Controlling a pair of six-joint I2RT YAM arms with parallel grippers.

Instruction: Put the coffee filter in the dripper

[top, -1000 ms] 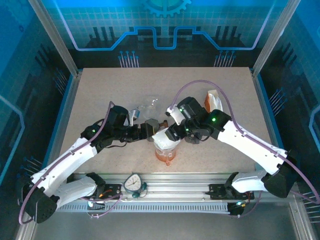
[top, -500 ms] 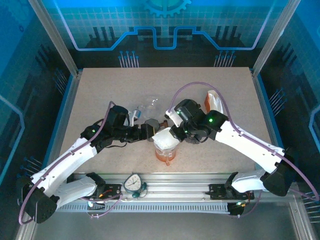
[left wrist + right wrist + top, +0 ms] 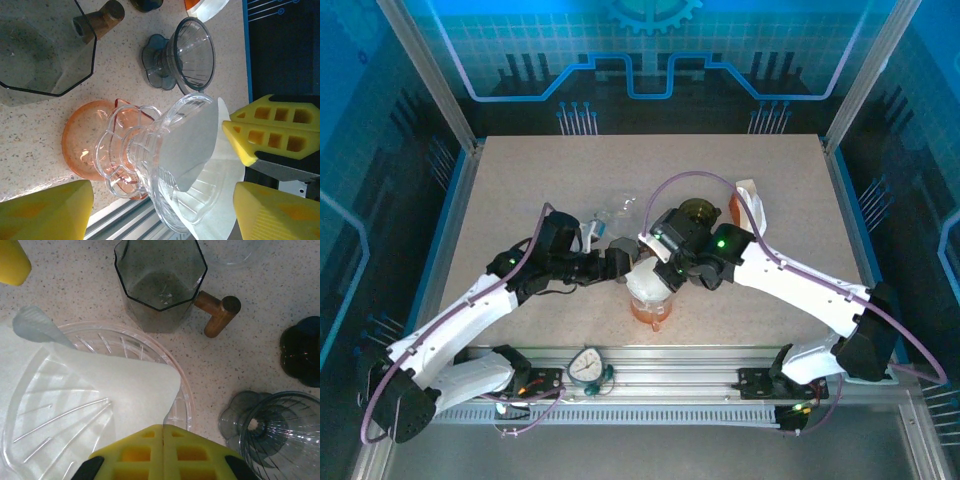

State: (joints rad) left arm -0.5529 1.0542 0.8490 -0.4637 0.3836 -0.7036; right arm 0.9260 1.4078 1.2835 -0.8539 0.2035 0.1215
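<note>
speckled beige tabletop (image 3: 520,200) lies under both my arms. my right gripper (image 3: 162,432) is pinched shut on the edge of the white paper coffee filter (image 3: 130,385). my left gripper (image 3: 162,195) is spread wide either side of the clear ribbed dripper (image 3: 115,342), holding nothing.

the filter lies partly in the cone, and from my right wrist one flap hangs over the rim at nine o'clock. i judge it in but not seated, so pressing it down and letting go are left.

the dripper sits on an orange glass cup (image 3: 82,140), which looks empty. at twelve o'clock stands a smoky octagonal carafe with a wooden handle (image 3: 160,285), empty. at four o'clock is a grey glass dripper (image 3: 280,430), also empty.
</note>
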